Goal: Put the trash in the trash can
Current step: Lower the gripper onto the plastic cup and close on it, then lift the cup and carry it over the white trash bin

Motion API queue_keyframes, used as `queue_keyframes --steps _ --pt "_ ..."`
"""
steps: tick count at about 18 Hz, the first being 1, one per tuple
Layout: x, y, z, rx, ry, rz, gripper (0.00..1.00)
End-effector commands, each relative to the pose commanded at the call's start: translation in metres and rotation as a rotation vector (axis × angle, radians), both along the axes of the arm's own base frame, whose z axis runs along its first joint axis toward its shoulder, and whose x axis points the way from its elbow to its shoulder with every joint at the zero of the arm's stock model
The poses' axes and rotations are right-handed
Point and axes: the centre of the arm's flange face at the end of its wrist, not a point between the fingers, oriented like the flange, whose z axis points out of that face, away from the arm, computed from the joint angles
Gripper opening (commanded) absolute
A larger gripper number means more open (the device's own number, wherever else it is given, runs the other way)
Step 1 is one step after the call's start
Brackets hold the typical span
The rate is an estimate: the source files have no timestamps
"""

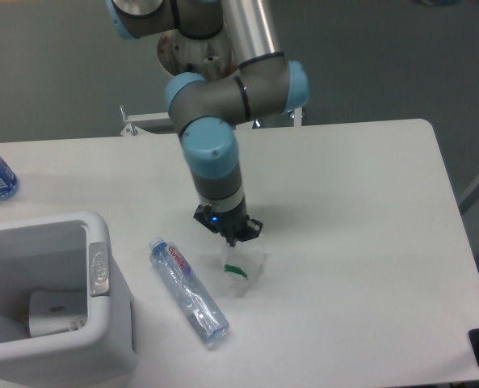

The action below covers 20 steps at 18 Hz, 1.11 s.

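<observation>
Your claw (236, 239) pinches the wrapper (241, 267) by its top | bottle (187, 290) lies on table (352, 242) | trash can (61, 323) left

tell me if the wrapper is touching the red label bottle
Apart. The fixed camera shows bare table between the wrapper and the red-label bottle.
</observation>
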Motion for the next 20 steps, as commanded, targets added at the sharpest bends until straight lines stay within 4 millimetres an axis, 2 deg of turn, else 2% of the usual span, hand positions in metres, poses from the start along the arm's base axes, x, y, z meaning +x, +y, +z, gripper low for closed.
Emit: queue_keyframes --steps 3,6,8,10,13,14,16,19,20 --pt "-0.02 -0.023 0.067 0.19 -0.042 0.054 0.0" --pt "-0.042 -0.032 0.118 0.378 -0.098 0.115 0.0" --pt "-0.045 -0.026 0.15 0.451 -0.116 0.189 0.0" --pt "-0.04 -0.016 0.178 0.513 -0.141 0.239 0.0" --pt "-0.029 0.004 0.208 0.596 -0.215 0.309 0.0" --pt "-0.019 0.018 0.214 0.609 -0.236 0.31 0.0" --pt "0.015 0.046 0.225 0.633 -0.249 0.259 0.0" --pt "0.081 0.082 0.234 0.68 -0.27 0.172 0.0" --pt "0.098 0.092 0.231 0.682 -0.289 0.161 0.0"
